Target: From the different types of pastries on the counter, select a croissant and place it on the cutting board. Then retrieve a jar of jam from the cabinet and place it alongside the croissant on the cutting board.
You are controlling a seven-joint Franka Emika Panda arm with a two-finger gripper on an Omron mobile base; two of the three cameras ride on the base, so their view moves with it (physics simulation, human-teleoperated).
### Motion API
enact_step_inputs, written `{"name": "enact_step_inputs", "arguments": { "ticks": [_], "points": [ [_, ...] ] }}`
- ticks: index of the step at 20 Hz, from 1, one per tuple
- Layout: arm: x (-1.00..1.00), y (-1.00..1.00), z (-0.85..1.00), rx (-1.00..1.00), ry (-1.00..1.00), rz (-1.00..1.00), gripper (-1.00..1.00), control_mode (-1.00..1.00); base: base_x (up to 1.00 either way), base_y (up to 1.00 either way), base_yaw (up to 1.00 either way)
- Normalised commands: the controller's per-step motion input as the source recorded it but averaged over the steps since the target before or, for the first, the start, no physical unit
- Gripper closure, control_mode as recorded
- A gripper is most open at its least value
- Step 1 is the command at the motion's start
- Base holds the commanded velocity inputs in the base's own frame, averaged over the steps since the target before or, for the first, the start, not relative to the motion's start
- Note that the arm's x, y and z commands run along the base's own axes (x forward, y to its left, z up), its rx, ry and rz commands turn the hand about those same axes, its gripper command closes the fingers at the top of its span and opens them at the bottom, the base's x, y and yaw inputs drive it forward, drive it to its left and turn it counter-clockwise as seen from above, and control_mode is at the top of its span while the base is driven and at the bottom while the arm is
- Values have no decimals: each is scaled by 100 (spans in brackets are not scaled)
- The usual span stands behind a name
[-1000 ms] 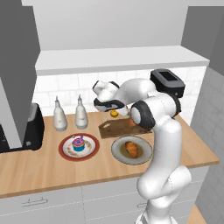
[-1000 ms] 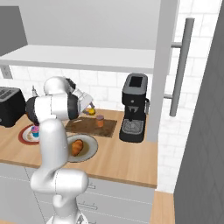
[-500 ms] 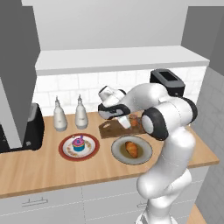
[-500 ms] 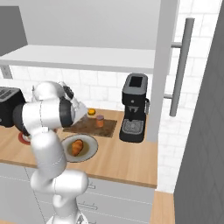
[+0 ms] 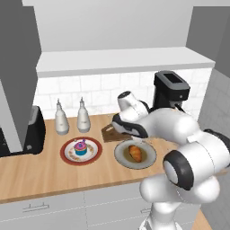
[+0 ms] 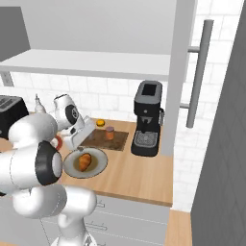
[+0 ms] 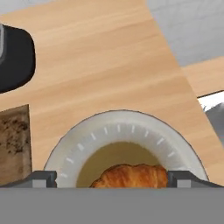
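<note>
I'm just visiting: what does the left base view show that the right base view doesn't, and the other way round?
Left base view: the cupcake with its blue wrapper and pink topping, in front of two white bottles.

Right base view: the jar of jam standing on the cutting board, a small orange object behind it, and a long vertical handle at the right.

Both: the croissant on its grey plate, the cutting board, the black coffee machine and the wooden counter.

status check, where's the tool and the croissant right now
Tool over grey plate, fingers wide, holding nothing. Croissant on that plate, not on cutting board. Jam jar on the board.
</note>
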Motion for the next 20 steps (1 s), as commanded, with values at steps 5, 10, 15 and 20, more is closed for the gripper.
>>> {"name": "enact_step_inputs", "arguments": {
  "ticks": [5,10,15,20],
  "points": [
    [-36,28,14,9,-19,-41,-100,-100,0,0,0],
    [18,17,58,18,3,-38,-100,-100,0,0,0],
    [5,10,36,17,0,-40,-100,-100,0,0,0],
    [-13,3,-8,15,0,-45,-100,-100,0,0,0]
  ]
}}
